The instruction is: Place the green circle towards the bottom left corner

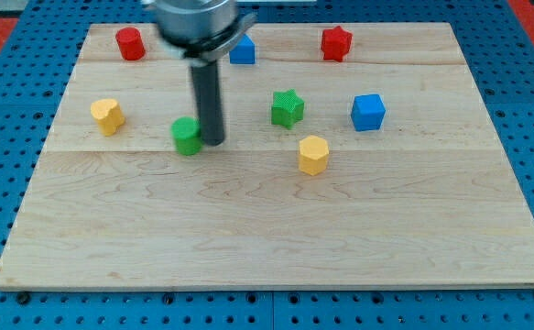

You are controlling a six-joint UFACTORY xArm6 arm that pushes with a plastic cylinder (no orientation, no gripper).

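Green circle (187, 136) sits left of centre on the board (267, 238), and my tip (212, 142) is touching its right side. No gripper on this rig, just a rod. Green star (287, 108) further right, yellow block (107, 115) off to the left.

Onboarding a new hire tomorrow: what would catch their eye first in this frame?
The dark rod dropping from the view's top, my tip right against the green circle on its right side, left of the board's centre. Next, the bright blocks scattered across the upper half: a green star, a blue cube, a yellow block below them. The wooden board sits on blue pegboard.
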